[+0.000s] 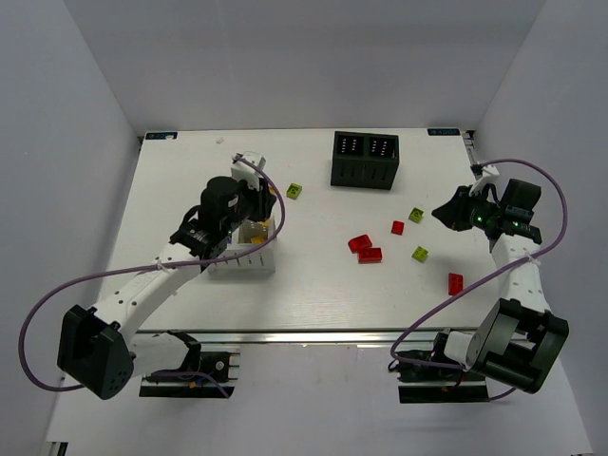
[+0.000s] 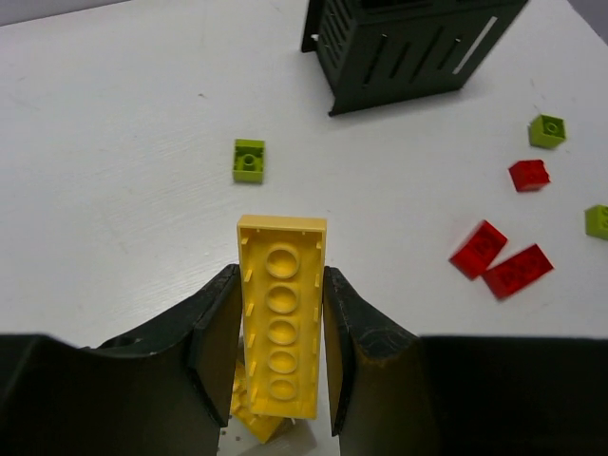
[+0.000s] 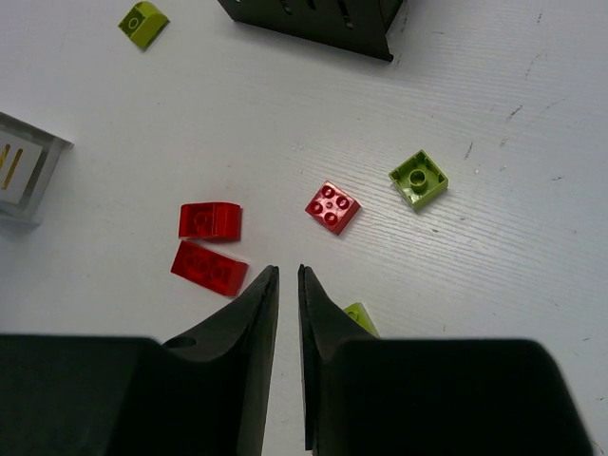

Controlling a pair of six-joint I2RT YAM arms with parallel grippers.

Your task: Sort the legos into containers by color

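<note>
My left gripper [image 2: 280, 285] is shut on a long yellow brick [image 2: 282, 323], gripped by its long sides. It hovers over the white box [image 1: 249, 262], with another yellow brick [image 2: 249, 416] lying below it. My right gripper [image 3: 288, 275] is shut and empty above the table at the right [image 1: 446, 214]. Ahead of it lie red bricks [image 3: 210, 220] [image 3: 208, 268] [image 3: 332, 207] and lime green bricks [image 3: 418, 178] [image 3: 361, 318]. The black box [image 1: 365, 160] stands at the back centre. No purple brick is in view.
Another lime brick [image 1: 294, 191] lies between the two boxes, and a red brick [image 1: 455, 282] lies near the right arm. The white box's corner [image 3: 24, 176] shows at the left of the right wrist view. Purple cables loop beside both arms.
</note>
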